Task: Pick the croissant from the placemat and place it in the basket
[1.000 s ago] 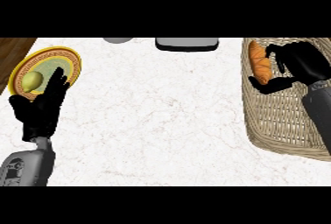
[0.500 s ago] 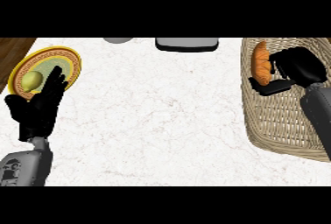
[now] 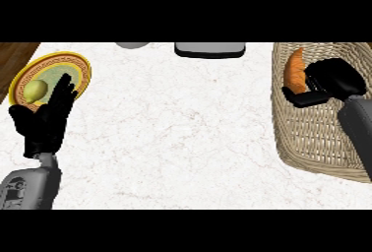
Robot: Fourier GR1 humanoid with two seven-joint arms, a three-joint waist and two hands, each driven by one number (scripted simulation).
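Observation:
The orange croissant (image 3: 294, 73) lies inside the wicker basket (image 3: 320, 140) at the right, near its far end. My right hand (image 3: 333, 81) is just to the right of it, over the basket, with fingers relaxed and off the croissant; its thumb tip is close to the croissant's near end. At the far left lies a round yellow and orange placemat (image 3: 78, 64) with a yellow-green fruit (image 3: 35, 90) on it. My left hand (image 3: 45, 118) rests open, fingertips lying over the placemat's near edge.
A dark grey object (image 3: 209, 49) and a pale grey round object (image 3: 132, 45) sit at the counter's far edge. A brown wooden strip (image 3: 13, 55) shows at the far left corner. White marble counter (image 3: 181, 128) spreads between the placemat and the basket.
My right hand has let go of the croissant and drawn back to the right, leaving it lying bare in the basket. The left hand stayed about where it was.

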